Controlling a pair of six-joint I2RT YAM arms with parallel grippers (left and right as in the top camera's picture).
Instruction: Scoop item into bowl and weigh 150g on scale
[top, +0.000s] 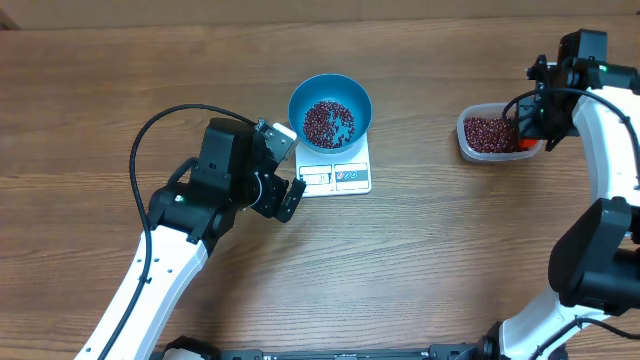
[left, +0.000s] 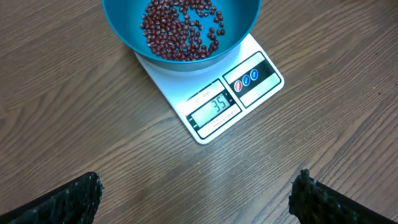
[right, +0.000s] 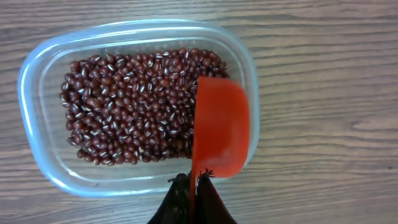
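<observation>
Two lots of beans (top: 328, 122) are in view: a thin scatter on the bottom of the bowl (top: 296, 108), and a fuller layer in the tub (right: 37, 81). The bowl sits on the far half of the scale (top: 340, 177), near the middle of the table (top: 100, 80). The scale's long axis runs from the bowl toward the robot's side, with its display edge nearest the robot; the display shows 35.

The left gripper (top: 288, 167) hovers just beside the scale's left edge, its jaws spread wide with nothing between them. From its wrist view the scale sits ahead of it, turned at a slant, and the bowl lies beyond the display.

The tub sits well apart from the scale, on the robot's right, with its long axis running left to right. The right gripper (right: 191, 182) is clenched on the handle of an orange scoop (right: 221, 130). The scoop points straight away from the fingers, across the tub's short side. Its cup lies over the right end of the tub, partly past the near rim. The tub's beans lie left of the cup and ahead of the gripper.
</observation>
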